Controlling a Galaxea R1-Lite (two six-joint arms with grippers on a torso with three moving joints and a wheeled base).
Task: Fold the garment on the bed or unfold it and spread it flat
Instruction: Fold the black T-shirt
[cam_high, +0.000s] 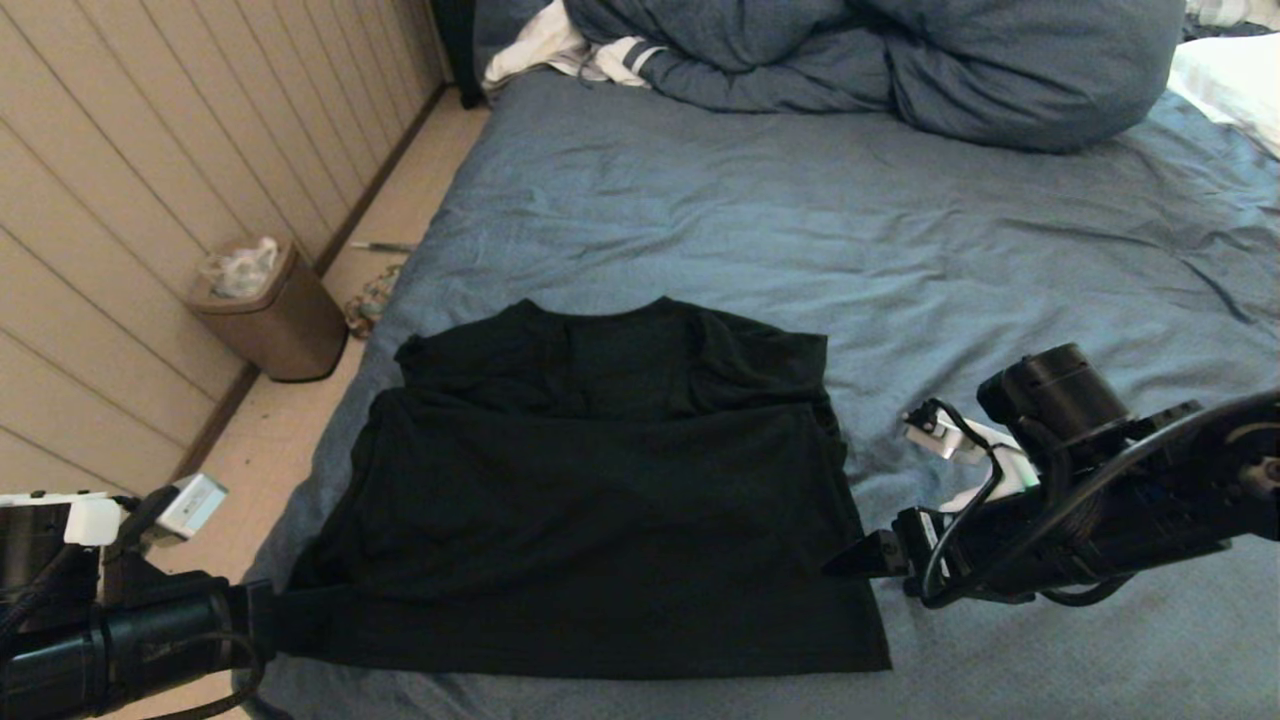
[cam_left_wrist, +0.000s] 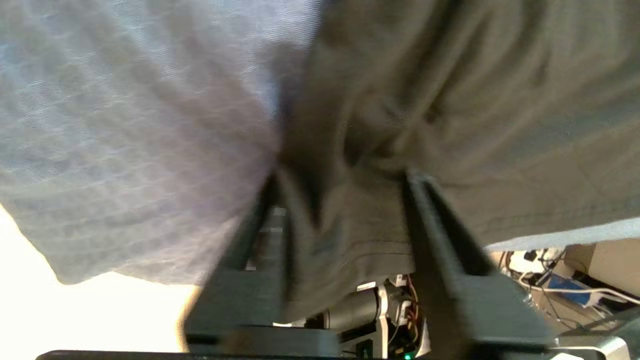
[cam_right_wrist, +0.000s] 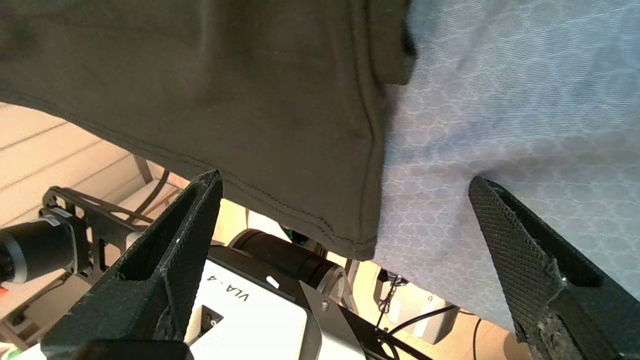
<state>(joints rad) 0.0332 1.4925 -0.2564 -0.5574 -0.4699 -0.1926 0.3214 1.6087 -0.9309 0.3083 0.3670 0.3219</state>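
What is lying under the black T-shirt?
Under the T-shirt only the slate-blue bed sheet shows around its edges. The shirt's lower layers and underside are covered, so any print cannot be seen.

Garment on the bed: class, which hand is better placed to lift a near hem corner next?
Left, probably. The left hand overlaps a near corner of the garment, cloth running into it; the right hand is open, barely reaching its corner.

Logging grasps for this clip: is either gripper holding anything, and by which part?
The left gripper has the black T-shirt's near left hem corner between its fingers, though closure is unclear. The right gripper is open at the near right corner, holding nothing.
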